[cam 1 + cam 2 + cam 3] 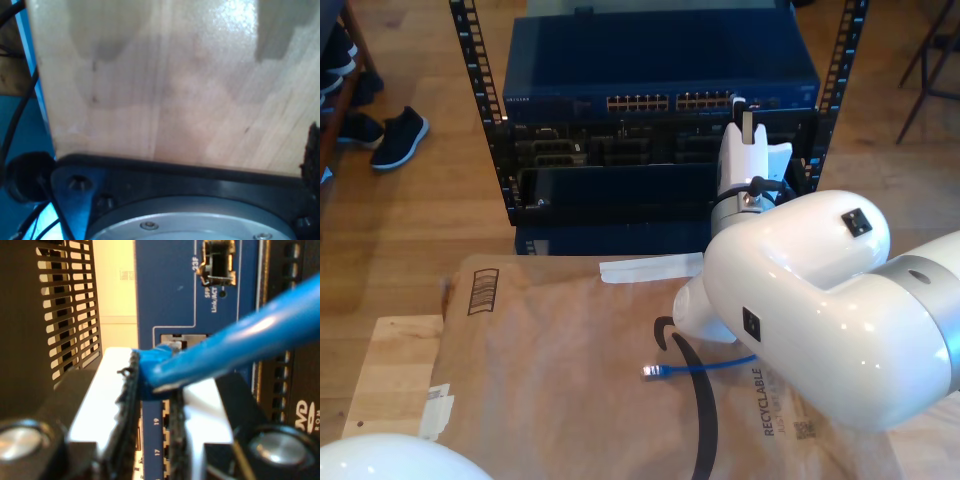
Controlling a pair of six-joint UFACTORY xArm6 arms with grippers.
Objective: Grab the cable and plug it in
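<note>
The cable [260, 322] is thin and bright blue. My second gripper [152, 377] is shut on its blue-booted plug [152, 365], held between the black pads [127, 395]. The plug's tip sits at the mouth of a port [182, 340] in the blue switch face [170, 290]; whether it is seated I cannot tell. In the exterior view my second gripper [745, 125] is up against the switch [660, 100], at the right end of its port rows. The cable's other plug [653, 372] lies loose on brown cardboard [570, 350].
The switch sits in a black rack [480, 110] on a wooden floor, with shoes [398, 135] at the exterior view's left. Another white arm [380, 460] shows at that view's lower left. The first wrist view faces a pale wooden board [165, 85] and a black mounting plate [200, 175].
</note>
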